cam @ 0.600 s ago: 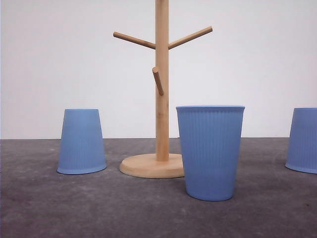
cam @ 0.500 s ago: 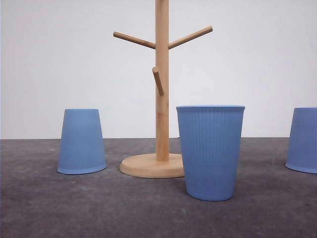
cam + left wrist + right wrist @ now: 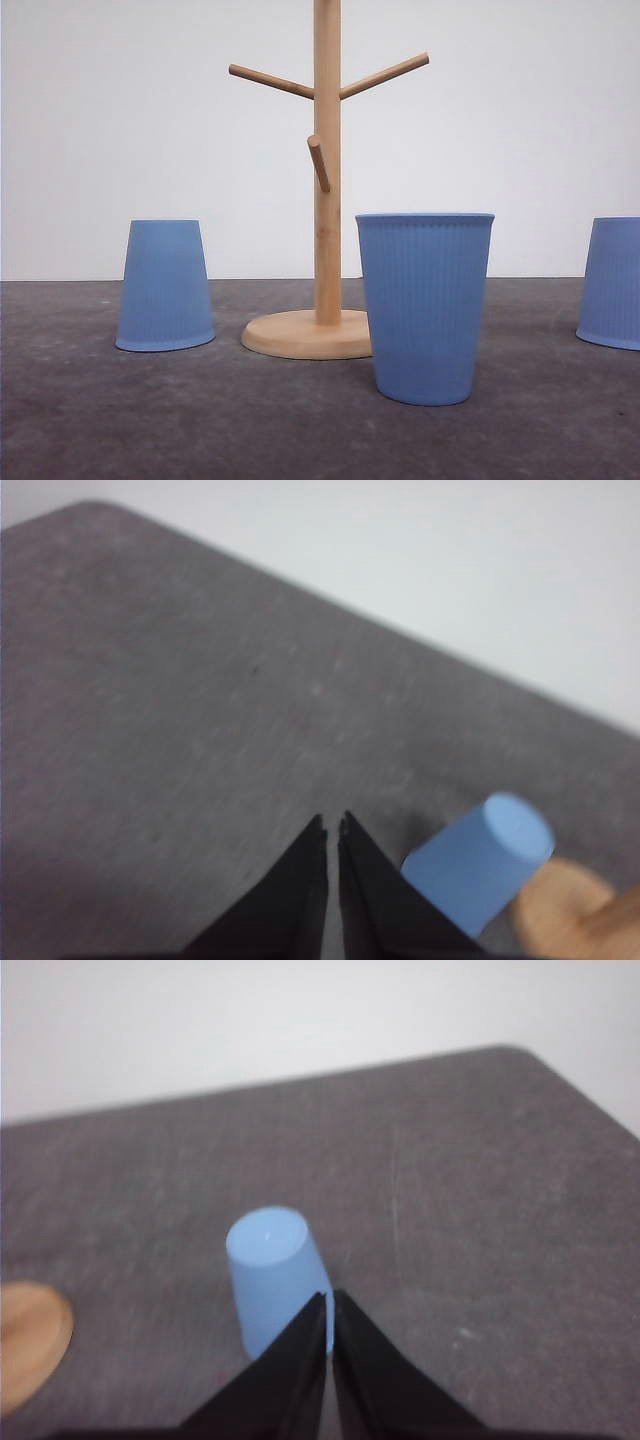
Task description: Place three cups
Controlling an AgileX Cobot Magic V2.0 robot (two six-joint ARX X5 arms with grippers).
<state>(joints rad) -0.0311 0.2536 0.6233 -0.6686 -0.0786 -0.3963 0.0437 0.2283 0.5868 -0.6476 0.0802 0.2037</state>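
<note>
Three light-blue cups stand on the dark grey desk (image 3: 80,420) around a wooden rack (image 3: 326,200). In the front view the middle cup (image 3: 425,305) sits lower centre-right of the frame, nearest the camera, upright with its mouth to the top; the low angle hides whatever may lie inside it. It overlaps the right edge of the rack's round base. The left cup (image 3: 165,286) stands at centre-left, upside down, flat base up and wide rim on the desk, a little apart from the rack base. The right cup (image 3: 612,283) is cut by the right edge of the frame and is also inverted, narrowing toward the top. All three have their long axes vertical.

The rack's three pegs are bare.

In the left wrist view the left gripper (image 3: 332,825) has its black fingers drawn together, only a thin slit between the tips, nothing held. The inverted left cup (image 3: 480,872) shows just beside the fingers at lower right of that frame, clear of the tips, with the rack base (image 3: 570,910) beyond it.

In the right wrist view the right gripper (image 3: 328,1300) is likewise closed to a slit and empty. The inverted right cup (image 3: 272,1275) stands right behind the tips, partly covered by the fingers; whether they touch it I cannot tell.
</note>
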